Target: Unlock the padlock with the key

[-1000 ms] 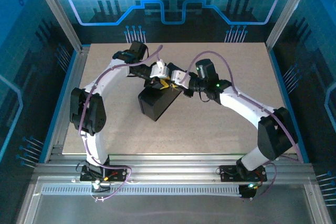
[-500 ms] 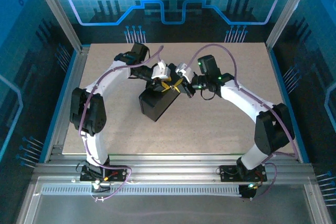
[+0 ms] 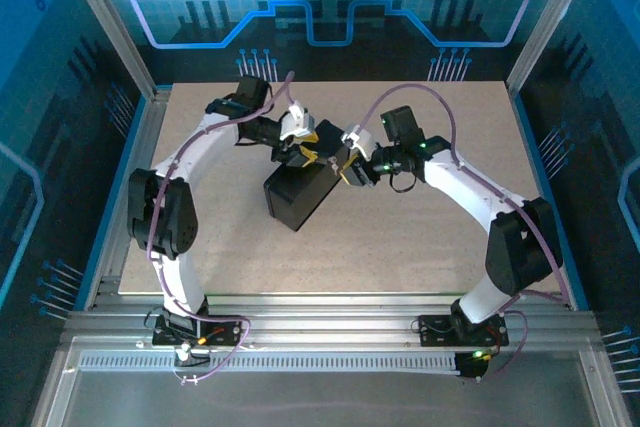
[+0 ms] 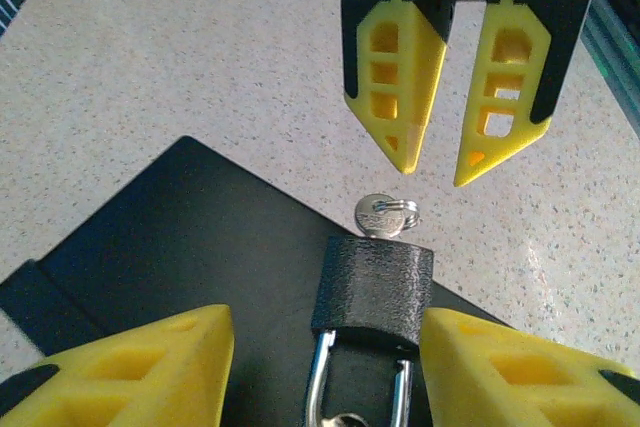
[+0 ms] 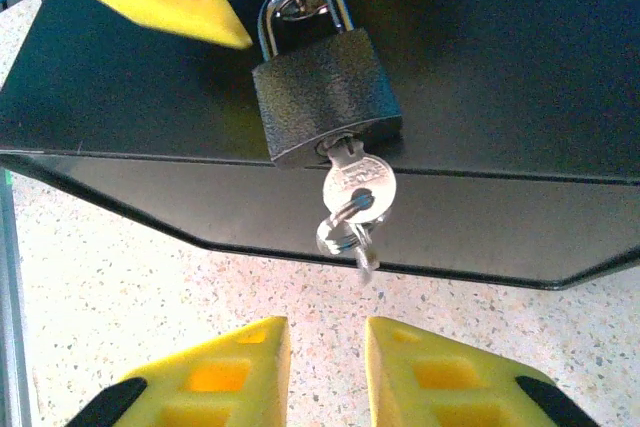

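The narrow, empty right pincer (image 5: 322, 332) needed to pinch the key (image 5: 358, 185) squarely by its head, and the wide left pincer (image 4: 322, 317) to steady the padlock (image 5: 325, 97).

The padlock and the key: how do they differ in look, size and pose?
Look: the padlock has a dark, grainy body; the key is shiny silver. Size: the padlock is clearly wider than the key's round head. Pose: the padlock lies against the black box; the key sticks out of its keyhole. Shared: the shackle is silver like the key.
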`<state>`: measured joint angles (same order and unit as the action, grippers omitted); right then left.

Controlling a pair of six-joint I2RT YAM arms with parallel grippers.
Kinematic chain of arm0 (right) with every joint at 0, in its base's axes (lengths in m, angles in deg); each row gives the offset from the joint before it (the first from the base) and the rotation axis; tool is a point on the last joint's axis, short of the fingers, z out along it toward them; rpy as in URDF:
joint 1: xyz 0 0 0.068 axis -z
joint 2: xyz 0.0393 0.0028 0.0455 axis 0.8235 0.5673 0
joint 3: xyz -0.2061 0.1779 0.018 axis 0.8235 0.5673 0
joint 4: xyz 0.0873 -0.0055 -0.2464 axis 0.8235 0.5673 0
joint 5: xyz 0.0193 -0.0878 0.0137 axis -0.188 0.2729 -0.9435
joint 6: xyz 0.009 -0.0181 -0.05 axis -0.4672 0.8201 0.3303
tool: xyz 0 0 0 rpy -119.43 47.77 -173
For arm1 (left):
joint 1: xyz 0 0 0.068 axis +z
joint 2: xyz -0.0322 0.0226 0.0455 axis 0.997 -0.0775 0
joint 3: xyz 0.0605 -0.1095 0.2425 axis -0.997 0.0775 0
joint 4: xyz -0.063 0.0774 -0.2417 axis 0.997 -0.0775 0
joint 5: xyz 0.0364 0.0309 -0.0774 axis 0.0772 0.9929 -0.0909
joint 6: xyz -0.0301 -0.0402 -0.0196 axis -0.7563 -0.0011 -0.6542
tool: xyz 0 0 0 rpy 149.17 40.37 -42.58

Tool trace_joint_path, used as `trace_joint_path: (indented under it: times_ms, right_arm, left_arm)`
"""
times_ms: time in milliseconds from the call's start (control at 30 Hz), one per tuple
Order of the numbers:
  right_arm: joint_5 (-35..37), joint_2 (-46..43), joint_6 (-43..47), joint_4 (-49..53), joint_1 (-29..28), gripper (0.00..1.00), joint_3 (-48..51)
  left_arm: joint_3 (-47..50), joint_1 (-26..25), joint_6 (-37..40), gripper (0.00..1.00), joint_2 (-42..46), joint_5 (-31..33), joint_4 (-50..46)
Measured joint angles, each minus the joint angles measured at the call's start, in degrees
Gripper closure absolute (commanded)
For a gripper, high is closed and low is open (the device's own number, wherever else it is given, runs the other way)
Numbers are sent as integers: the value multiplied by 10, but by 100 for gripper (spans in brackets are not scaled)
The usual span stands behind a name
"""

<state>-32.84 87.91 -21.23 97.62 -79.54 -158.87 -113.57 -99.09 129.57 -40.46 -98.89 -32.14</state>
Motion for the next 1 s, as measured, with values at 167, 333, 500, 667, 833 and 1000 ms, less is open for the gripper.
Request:
trace_joint_path:
  times_ms: [167,333,500,667,833,1000]
  right_arm:
    - [-15,-7,-2,-9,0,64,-5]
    - [-26,-7,9,-23,-5,55,-23]
    - [-42,10,36,-39,-7,49,-63]
    - [-49,49,70,-48,-8,43,-89]
    - [-58,94,104,-35,-11,42,-116]
    - [-67,108,124,-20,-12,41,-130]
  left_arm:
    - [0,10,-39,50,4,-9,24]
    - [0,14,-139,42,12,4,75]
    - [-15,18,-274,45,12,60,97]
    - [-116,21,-419,56,-14,143,53]
    - [-116,24,-539,56,-6,228,36]
    - [-28,24,-624,56,25,305,27]
